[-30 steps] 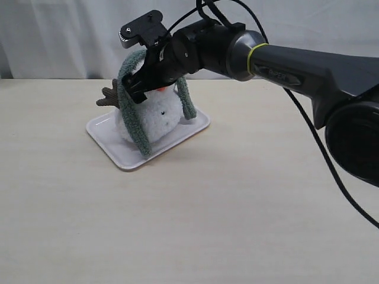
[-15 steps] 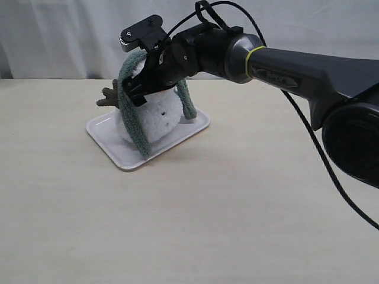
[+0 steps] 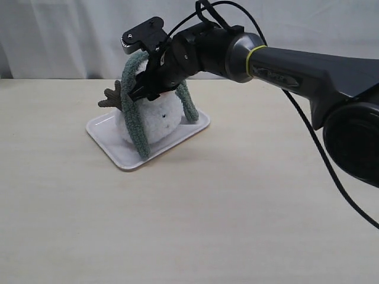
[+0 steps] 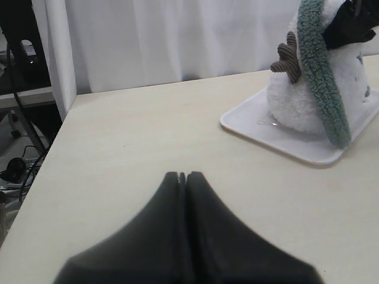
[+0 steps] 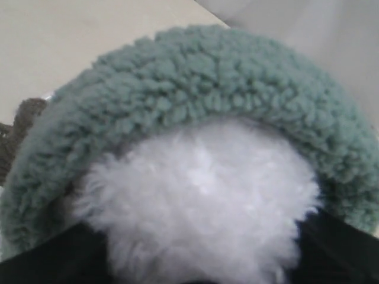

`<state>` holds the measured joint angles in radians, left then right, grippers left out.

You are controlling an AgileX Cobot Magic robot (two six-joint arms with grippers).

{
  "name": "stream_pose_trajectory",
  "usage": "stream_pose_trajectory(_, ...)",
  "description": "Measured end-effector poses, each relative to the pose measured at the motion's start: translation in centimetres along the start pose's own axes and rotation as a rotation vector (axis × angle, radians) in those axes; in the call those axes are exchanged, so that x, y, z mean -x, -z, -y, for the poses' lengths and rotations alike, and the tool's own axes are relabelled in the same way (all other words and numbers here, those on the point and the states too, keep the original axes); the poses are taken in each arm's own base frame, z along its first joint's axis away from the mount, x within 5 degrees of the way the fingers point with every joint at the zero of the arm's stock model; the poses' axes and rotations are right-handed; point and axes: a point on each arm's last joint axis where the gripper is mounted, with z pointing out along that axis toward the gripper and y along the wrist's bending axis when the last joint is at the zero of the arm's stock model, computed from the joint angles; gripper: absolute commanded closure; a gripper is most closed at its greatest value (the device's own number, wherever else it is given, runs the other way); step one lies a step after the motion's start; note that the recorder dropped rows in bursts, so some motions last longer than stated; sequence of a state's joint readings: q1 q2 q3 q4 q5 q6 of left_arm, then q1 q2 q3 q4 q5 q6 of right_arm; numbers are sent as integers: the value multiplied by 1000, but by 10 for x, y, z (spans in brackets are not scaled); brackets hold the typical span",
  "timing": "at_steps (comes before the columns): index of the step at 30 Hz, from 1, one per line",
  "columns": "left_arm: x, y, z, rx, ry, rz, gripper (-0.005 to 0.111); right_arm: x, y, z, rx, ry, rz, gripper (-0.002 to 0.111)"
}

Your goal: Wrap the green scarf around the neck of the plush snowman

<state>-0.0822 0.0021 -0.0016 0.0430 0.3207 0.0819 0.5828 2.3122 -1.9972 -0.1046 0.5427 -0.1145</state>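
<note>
Pale wood table [image 3: 237, 207], white curtain [image 3: 59, 35] behind. Black right arm [image 3: 284, 65] reaches in, hiding the face of the plush snowman [image 3: 160, 115], which sits upright on a white tray [image 3: 112, 155]. Fuzzy green scarf [image 3: 133, 121] drapes over its head, ends hanging both sides. Jaws of right gripper [image 3: 148, 89] straddle the head; squeezing or not, cannot tell. Jaws of left gripper [image 4: 182, 176] pressed together, well apart from the tray.

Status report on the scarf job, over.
Left gripper shut, idle over table. Right gripper at head of fluffy white plush snowman, grip unclear. Fuzzy grey-green scarf draped over head, not round neck. Nothing blocking.
</note>
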Motion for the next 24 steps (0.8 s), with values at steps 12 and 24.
stream_pose_trajectory(12, 0, 0, 0, 0, 0, 0, 107, 0, 22, -1, 37, -112, -119, 104)
stream_pose_trajectory(24, 0, 0, 0, 0, 0, 0, 107, 0, 52, 18, -47, -207, -224, 104)
